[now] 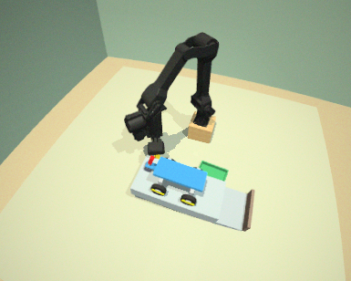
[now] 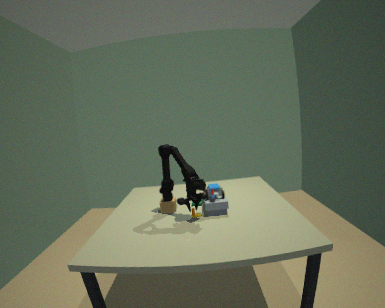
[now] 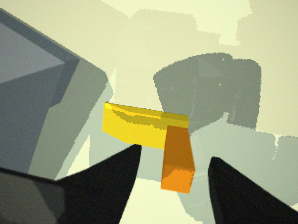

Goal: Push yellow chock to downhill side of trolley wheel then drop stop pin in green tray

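Note:
The yellow chock (image 1: 157, 156) (image 2: 197, 215) (image 3: 135, 122) is on the table beside the ramp's uphill end, its orange handle (image 3: 178, 150) upright. My gripper (image 2: 193, 209) (image 3: 175, 158) is open, pointing down, with a fingertip on either side of the handle and gaps on both sides. The blue trolley (image 1: 180, 172) (image 2: 214, 186) stands on the grey ramp (image 1: 143, 184) (image 2: 215, 210) (image 3: 25, 100). The red-headed stop pin (image 1: 151, 160) (image 2: 212, 192) stands at the trolley's uphill end. The green tray (image 1: 214, 165) is behind the ramp in the top view. The trolley's far wheels are mostly hidden there.
The ramp's side and corner rise close to the chock and the left finger in the wrist view. A brown end board (image 1: 249, 210) stands at the ramp's downhill end. The arm's wooden base block (image 1: 201, 132) (image 2: 168, 206) is behind the ramp in the top view.

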Controlling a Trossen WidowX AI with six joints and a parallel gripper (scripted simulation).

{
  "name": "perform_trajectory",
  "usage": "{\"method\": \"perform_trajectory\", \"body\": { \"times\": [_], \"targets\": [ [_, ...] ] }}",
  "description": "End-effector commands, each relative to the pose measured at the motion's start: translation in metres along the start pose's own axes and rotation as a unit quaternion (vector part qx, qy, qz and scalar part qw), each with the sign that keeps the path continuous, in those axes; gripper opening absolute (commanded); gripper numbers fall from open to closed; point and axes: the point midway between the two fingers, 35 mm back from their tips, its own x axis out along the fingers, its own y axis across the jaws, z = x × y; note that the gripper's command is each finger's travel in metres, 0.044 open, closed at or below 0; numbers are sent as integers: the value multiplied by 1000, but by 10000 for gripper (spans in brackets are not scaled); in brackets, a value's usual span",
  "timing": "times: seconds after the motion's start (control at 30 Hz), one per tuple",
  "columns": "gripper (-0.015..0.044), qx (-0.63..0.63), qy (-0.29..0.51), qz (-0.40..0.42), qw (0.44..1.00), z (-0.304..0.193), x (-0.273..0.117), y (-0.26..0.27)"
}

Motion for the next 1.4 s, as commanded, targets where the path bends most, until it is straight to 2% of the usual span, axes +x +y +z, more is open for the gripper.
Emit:
{"method": "perform_trajectory", "body": {
  "times": [0.0,0.37,0.53,0.83,1.37],
  "targets": [
    [190,1,0,-2,1000,0,7,-1],
    [190,1,0,-2,1000,-1,21,-1],
    [59,0,2,-1,1000,-1,18,0],
    [0,0,1,-1,1000,-1,17,0],
    [0,1,0,-2,1000,-3,-36,-1]
  ]
}}
